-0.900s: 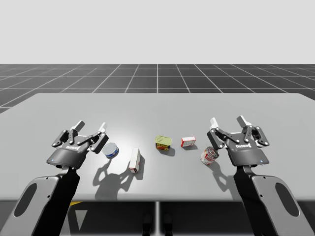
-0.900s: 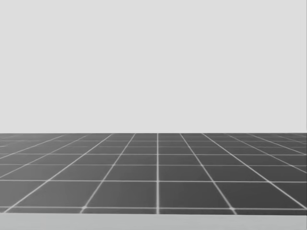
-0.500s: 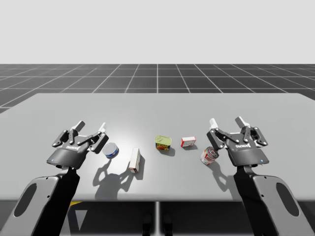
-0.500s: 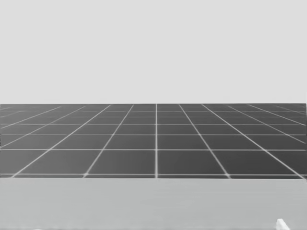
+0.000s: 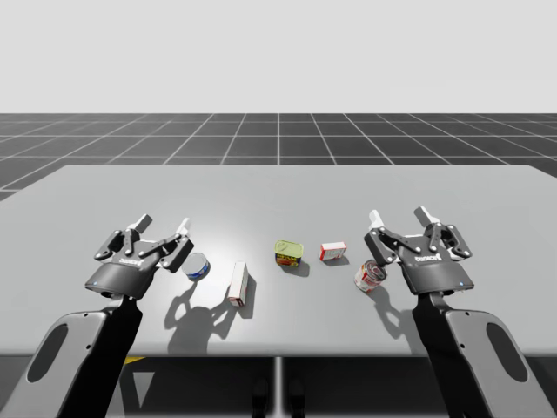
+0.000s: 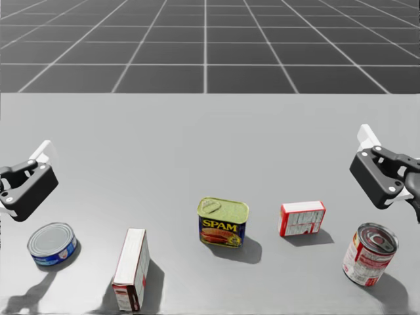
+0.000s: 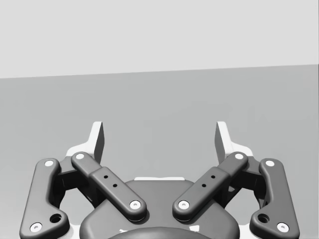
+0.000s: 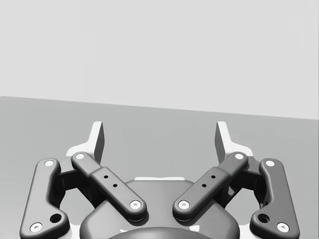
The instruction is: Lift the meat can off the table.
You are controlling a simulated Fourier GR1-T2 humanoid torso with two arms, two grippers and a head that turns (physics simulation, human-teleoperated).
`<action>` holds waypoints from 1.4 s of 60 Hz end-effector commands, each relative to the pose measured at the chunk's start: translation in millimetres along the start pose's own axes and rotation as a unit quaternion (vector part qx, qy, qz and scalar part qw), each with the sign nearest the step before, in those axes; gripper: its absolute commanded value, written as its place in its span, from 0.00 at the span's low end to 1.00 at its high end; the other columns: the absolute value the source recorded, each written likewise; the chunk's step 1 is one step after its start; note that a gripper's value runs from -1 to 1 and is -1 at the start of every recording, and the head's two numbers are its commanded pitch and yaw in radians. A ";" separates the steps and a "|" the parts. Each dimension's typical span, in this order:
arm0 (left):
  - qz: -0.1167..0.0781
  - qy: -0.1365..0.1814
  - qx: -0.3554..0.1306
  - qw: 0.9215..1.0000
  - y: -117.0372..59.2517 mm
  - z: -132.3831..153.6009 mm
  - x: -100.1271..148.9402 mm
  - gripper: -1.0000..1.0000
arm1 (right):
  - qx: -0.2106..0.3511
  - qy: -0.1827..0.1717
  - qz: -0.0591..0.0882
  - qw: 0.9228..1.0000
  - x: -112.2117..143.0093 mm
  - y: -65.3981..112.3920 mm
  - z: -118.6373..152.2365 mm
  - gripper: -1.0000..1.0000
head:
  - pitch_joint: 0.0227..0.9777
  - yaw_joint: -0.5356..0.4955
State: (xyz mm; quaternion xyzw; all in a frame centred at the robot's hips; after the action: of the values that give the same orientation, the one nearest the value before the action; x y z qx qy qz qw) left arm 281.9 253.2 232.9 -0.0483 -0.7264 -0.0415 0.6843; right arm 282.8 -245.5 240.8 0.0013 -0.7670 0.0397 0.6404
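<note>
The meat can (image 5: 289, 253) is a squat rectangular tin with blue sides and a yellow-green lid, standing upright at the middle of the grey table (image 5: 278, 187). In the head view the meat can (image 6: 223, 222) stands alone, touched by nothing. My left gripper (image 5: 163, 223) hovers open far to its left, near a flat blue can. My right gripper (image 5: 399, 213) hovers open to its right, near a red can. In the wrist views the left gripper (image 7: 159, 134) and the right gripper (image 8: 159, 134) both hold nothing, with bare table ahead.
A flat blue round can (image 6: 52, 244) and a tall white and red box (image 6: 131, 268) stand left of the meat can. A small red and white box (image 6: 302, 218) and a red cylinder can (image 6: 369, 254) stand to its right. The table's far half is bare.
My head has turned downward, so the table, the cans and boxes and both grippers' fingers have come into the head view. The arms have hardly moved.
</note>
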 end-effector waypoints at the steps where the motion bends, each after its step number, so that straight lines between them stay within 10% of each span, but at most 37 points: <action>1: -0.003 0.001 -0.003 1.000 -0.2 -0.7 -0.6 0.00 | 0.001 0.000 0.003 1.000 0.3 1.1 0.3 0.00 | 0.73 0.48; 25: -0.004 0.001 -0.008 1.000 -2.4 -1.2 -0.7 0.00 | 0.002 0.003 0.011 1.000 1.3 4.0 0.9 0.00 | 0.80 0.47; 28: -0.003 0.001 -0.008 1.000 -2.6 -1.1 -0.5 0.00 | 0.010 0.018 -0.014 1.000 6.1 6.8 3.1 0.00 | 0.79 0.47; 34: -0.008 0.002 -0.007 1.000 -4.1 -1.0 -1.1 0.00 | 0.021 0.019 -0.017 0.999 18.1 11.4 10.3 0.00 | 0.78 0.47; 84: -0.007 0.004 -0.015 1.000 -10.6 0.7 -3.6 0.00 | 0.124 0.091 -0.031 0.988 0.1 131.4 78.4 0.00 | 0.79 0.47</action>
State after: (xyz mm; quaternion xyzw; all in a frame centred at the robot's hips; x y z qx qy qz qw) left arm 280.6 243.5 229.4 -0.0522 -0.7229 -0.0572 0.6866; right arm 205.3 -139.7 236.9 0.0946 -0.7026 0.1130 0.6962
